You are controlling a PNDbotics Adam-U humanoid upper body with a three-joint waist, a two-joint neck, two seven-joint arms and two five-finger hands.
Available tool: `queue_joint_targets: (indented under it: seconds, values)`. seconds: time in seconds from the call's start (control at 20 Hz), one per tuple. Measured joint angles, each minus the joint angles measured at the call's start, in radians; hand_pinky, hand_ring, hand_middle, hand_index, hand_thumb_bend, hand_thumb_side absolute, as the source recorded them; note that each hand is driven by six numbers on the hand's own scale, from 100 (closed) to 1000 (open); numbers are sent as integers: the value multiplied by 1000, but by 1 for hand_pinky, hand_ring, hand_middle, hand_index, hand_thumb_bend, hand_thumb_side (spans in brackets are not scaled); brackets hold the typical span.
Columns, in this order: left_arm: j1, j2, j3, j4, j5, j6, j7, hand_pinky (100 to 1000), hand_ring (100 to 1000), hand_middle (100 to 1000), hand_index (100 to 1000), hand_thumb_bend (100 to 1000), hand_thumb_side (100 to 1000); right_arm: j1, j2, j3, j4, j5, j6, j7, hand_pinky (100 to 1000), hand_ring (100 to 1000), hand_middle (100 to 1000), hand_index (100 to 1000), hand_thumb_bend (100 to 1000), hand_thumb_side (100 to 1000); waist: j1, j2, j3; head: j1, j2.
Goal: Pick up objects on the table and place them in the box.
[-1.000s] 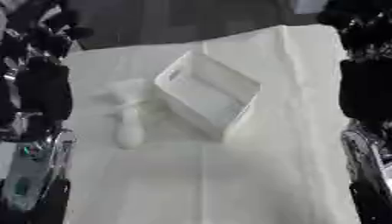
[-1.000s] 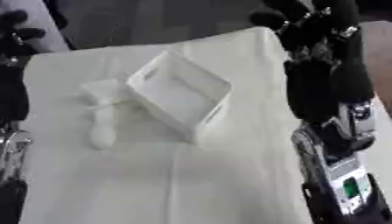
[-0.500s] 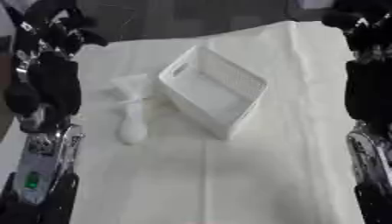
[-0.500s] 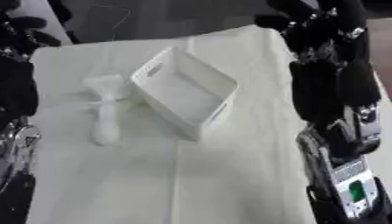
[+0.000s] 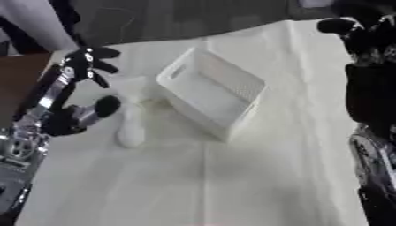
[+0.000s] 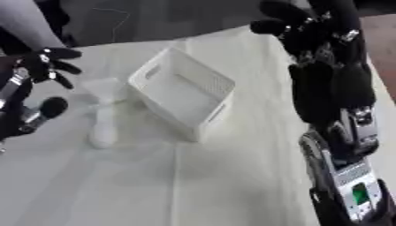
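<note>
A: The left hand (image 5: 87, 65) hangs over the table's left edge with its fingers spread, holding nothing, just left of the white objects.

B: And the right hand (image 6: 298, 27)?

A: It is raised at the far right, above the cloth. Its fingers look loosely bent around nothing, but I cannot tell for sure.

B: What do the objects look like?

A: A long white piece (image 5: 131, 127) lies on the white cloth (image 5: 255, 176), rounded at its near end. A flatter pale piece (image 6: 103, 86) lies at its far end, touching or just overlapping it. Both are too blurred to name.

B: And the box?

A: The white box (image 5: 213, 90) is a perforated plastic basket with a handle slot, sitting askew just right of the objects, its inside bare.
</note>
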Motion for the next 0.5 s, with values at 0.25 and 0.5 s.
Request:
queue_joint_targets:
  seconds: [0.25, 0.5]
  values:
    - [18, 55, -25, 53, 13, 68, -93, 456, 701, 767, 868, 743, 816, 0, 0, 2, 0, -2, 5, 5, 782, 858, 947, 997, 100, 907, 3, 0, -8, -1, 0]
    - [16, 118, -66, 185, 146, 143, -151, 461, 694, 764, 865, 774, 785, 9, 0, 8, 0, -6, 12, 12, 779, 855, 947, 998, 100, 906, 10, -1, -9, -9, 0]
